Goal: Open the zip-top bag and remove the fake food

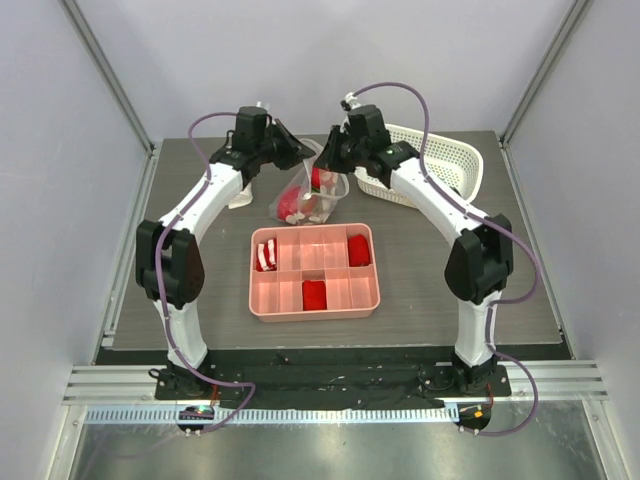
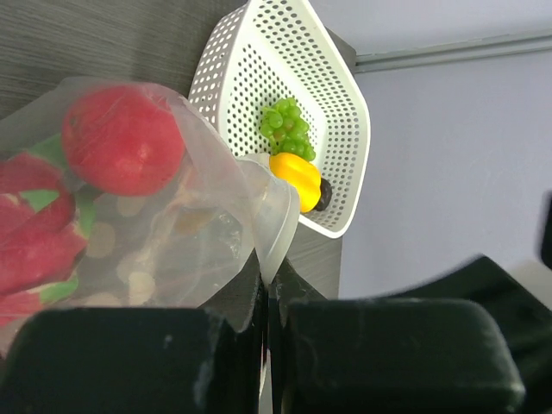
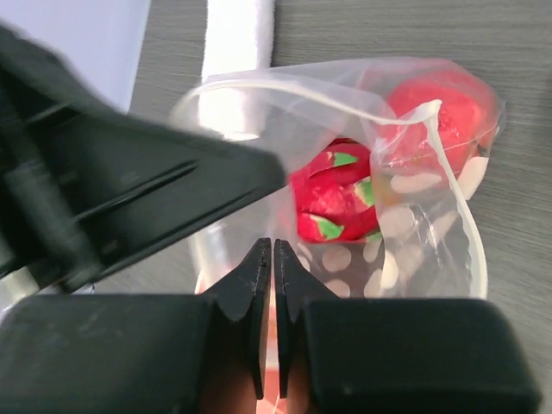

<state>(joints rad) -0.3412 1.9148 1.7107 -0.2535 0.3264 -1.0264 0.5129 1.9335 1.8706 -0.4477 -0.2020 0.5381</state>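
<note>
My left claw [image 2: 266, 280] pinches the one zip-top bag [image 2: 216, 216] of red fake food [image 2: 121, 138]; three pieces [image 2: 295, 177] lie in one far-right basket [image 2: 224, 78].

White left arm [image 1: 213, 192], white right arm [image 1: 427, 192], black joint housings [image 1: 170, 262], looping purple cables [image 1: 400, 88], matte black gripper fingers [image 2: 129, 362]

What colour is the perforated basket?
The basket is white; it shows best in the left wrist view.
</note>
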